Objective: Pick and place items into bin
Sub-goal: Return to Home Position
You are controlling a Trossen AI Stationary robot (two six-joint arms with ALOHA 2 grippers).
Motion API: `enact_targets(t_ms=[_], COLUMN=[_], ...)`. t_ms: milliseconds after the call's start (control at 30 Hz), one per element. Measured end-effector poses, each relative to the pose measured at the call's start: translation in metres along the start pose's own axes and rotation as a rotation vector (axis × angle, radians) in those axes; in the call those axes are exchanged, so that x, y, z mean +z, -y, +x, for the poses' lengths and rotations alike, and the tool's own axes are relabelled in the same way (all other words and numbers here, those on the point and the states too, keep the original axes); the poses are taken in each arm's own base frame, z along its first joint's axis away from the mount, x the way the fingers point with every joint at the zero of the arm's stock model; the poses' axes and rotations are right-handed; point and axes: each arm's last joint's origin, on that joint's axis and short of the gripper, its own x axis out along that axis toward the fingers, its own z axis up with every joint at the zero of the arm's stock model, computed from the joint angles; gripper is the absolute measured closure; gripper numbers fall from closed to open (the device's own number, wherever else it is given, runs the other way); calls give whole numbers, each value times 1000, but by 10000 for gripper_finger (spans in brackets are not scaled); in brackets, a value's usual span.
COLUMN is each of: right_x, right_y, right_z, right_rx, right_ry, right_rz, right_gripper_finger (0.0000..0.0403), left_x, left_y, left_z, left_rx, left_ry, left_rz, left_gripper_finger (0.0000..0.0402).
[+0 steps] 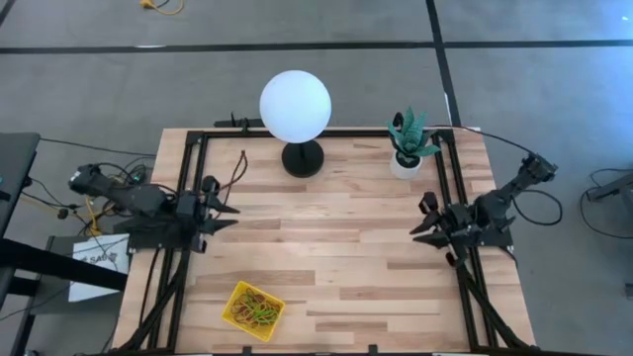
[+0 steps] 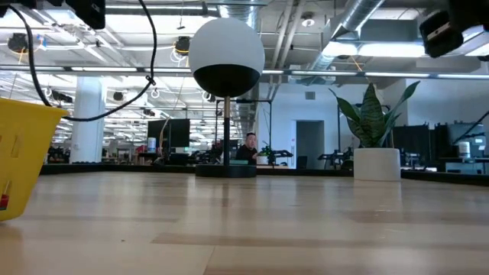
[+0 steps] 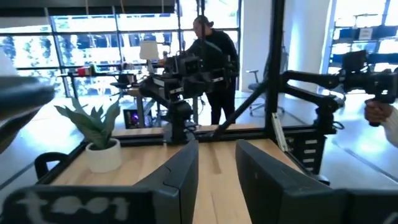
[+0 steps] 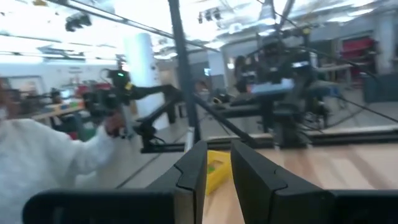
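The yellow bin [image 1: 234, 318] sits near the table's near edge, left of centre, and holds a tangle of red, green and yellowish rubber bands [image 1: 257, 308]. In the low view the bin's wall [image 2: 23, 153] stands at the left. No loose bands show on the table. My left gripper [image 1: 233, 218] hovers at the table's left side, fingers slightly apart and pointing right, and holds nothing [image 3: 217, 163]. My right gripper [image 1: 415, 226] hovers at the right side, pointing left, also slightly open and holding nothing [image 4: 219, 148]. Between its fingers I see the bin [image 4: 217, 175].
A globe lamp [image 1: 295, 109] stands at the far middle of the table. A potted plant in a white pot [image 1: 407, 150] is at the far right. Black rails [image 1: 184, 198] run along both sides. A person's white sleeve [image 4: 37, 158] shows beyond the table.
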Motion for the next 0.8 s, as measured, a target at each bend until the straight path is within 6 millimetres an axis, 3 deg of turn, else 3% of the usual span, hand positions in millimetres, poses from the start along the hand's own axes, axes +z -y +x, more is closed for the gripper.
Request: enact_targets(t_ms=[267, 433, 700, 800], right_x=[-1, 8, 3, 3], right_y=[17, 17, 24, 26], right_z=[-16, -16, -15, -15], right_rx=[-95, -12, -70, -87], right_ry=[-7, 18, 11, 14], right_rz=[-28, -88, -89, -51], right_gripper_finger=[336, 336, 336, 336], left_x=[-10, -10, -33, -31], left_y=[-17, -31, -44, -48], left_z=[15, 15, 18, 15], left_rx=[67, 130, 90, 94], left_ry=[38, 42, 65, 95], left_rz=[-20, -46, -85, -96], left_gripper_finger=[304, 304, 304, 304])
